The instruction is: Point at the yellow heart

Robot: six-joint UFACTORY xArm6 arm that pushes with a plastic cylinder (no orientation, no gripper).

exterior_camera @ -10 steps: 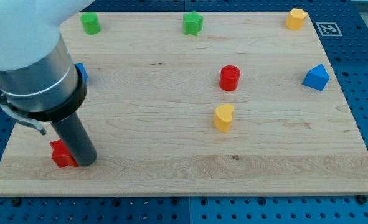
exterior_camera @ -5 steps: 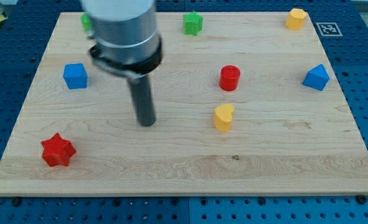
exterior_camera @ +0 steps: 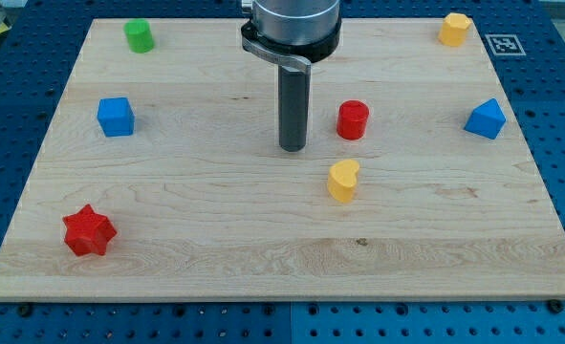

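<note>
- Rod's tip (exterior_camera: 293, 148) on the wooden worktop (exterior_camera: 215, 248), up and to the view's left of the yellow heart (exterior_camera: 343, 181), near but apart.
- Red cylinder (exterior_camera: 353, 119) just right of the rod.
- Blue cube (exterior_camera: 116, 117) at left; red star (exterior_camera: 89, 231) lower left.
- Green cylinder (exterior_camera: 139, 35) top left.
- Second yellow block (exterior_camera: 454, 29) top right; blue block (exterior_camera: 485, 118) at right edge.

Eight blocks (exterior_camera: 343, 181), one board (exterior_camera: 263, 248)

yellow heart (exterior_camera: 343, 181), red cylinder (exterior_camera: 353, 119) (both plain)
</note>
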